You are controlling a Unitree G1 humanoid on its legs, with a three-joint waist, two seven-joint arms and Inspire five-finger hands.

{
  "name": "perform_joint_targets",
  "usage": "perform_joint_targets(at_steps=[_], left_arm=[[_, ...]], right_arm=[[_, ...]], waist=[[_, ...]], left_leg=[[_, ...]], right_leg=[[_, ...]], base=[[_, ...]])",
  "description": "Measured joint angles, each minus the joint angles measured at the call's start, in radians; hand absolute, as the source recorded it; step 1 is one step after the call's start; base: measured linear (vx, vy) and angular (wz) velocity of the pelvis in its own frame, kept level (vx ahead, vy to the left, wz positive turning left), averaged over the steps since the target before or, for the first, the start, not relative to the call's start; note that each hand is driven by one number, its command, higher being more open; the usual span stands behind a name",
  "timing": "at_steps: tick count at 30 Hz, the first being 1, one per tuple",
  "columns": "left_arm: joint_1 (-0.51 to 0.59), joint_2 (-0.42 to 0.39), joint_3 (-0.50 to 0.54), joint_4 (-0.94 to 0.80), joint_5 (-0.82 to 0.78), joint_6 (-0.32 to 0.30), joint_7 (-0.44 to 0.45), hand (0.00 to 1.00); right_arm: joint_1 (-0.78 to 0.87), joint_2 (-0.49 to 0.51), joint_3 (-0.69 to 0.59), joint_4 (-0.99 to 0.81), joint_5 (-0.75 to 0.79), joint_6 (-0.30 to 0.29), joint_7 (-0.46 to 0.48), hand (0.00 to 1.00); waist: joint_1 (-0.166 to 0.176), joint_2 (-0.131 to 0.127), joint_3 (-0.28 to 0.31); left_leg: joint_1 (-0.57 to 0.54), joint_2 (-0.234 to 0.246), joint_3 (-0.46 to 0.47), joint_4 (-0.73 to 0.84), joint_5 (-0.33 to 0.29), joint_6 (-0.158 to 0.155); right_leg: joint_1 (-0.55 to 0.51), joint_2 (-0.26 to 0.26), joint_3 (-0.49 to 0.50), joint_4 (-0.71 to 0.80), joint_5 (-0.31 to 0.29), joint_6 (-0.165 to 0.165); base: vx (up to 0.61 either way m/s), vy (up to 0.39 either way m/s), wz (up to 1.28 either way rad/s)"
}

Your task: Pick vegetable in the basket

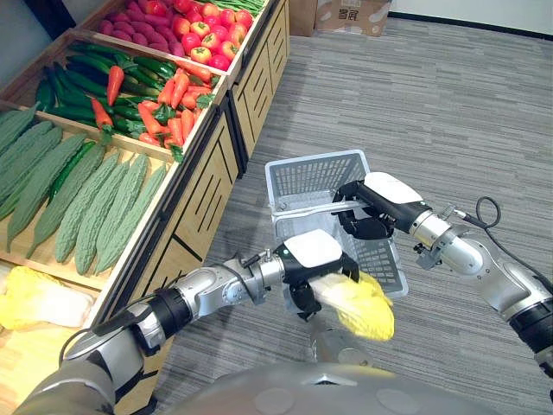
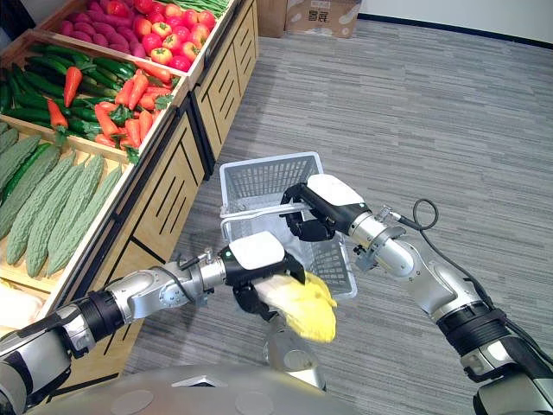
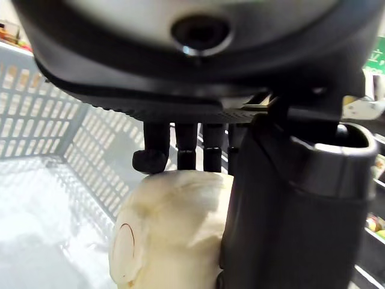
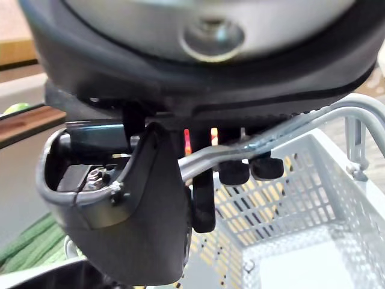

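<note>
The left hand (image 1: 314,252) is curled round a napa cabbage (image 1: 359,304). Its fingers (image 3: 186,146) lie over the pale stem end and the thumb clamps the side, as the left wrist view shows. The yellow, crinkled leaves stick out of the hand toward 4 o'clock in the head views. The cabbage is held in the air at the basket's (image 1: 316,163) near rim, at about its 6 o'clock, and is not lying inside. Past the stem end, the left wrist view looks onto the basket's white mesh wall and floor.

At 2 o'clock from the left hand, the right hand (image 1: 381,204) is closed on the basket's metal handle (image 1: 299,207). In the right wrist view its fingers (image 4: 234,172) hook under the grey bar (the thumb sits on the other side). The basket hangs from this grip over the grey carpet (image 1: 432,104).

At 9 to 10 o'clock from the basket stands a wooden produce stand (image 1: 207,186). Its nearest bin holds more pale cabbages (image 1: 34,299). Next come bitter gourds (image 1: 86,199), then cucumbers (image 1: 78,86) beside orange-red vegetables (image 1: 173,104) with green tops. Red fruit (image 1: 204,35) fills the bin toward 11 o'clock. A cardboard box (image 1: 350,15) sits on the floor at 12 o'clock.
</note>
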Motion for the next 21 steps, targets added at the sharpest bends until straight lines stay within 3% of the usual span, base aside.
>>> perform_joint_targets(at_steps=[14,15,21], left_arm=[[0.002,-0.081,0.166,0.054,0.005,0.039,0.022,0.00],[0.002,-0.087,0.182,0.060,0.007,0.045,0.023,1.00],[0.002,-0.087,0.200,0.072,0.034,0.046,0.024,1.00]], right_arm=[[0.001,0.038,-0.089,0.000,0.012,-0.001,0.005,0.00],[0.001,0.041,-0.091,0.000,0.020,-0.001,0.004,0.00],[0.002,0.056,-0.094,0.000,0.021,-0.002,0.005,0.00]], waist=[[0.003,-0.021,0.013],[0.004,-0.022,0.014],[0.007,-0.022,0.015]], left_leg=[[-0.002,0.000,-0.005,0.001,0.001,0.000],[-0.003,0.000,-0.006,0.001,0.001,0.000],[-0.006,0.000,-0.016,0.001,0.001,0.001]], right_leg=[[0.000,-0.002,-0.003,0.002,0.000,0.000],[-0.001,-0.003,-0.005,0.002,0.000,0.000],[0.000,-0.008,-0.014,0.002,0.000,0.000]], base=[[0.00,0.000,0.00],[0.02,0.001,0.04],[0.00,0.000,0.05]])
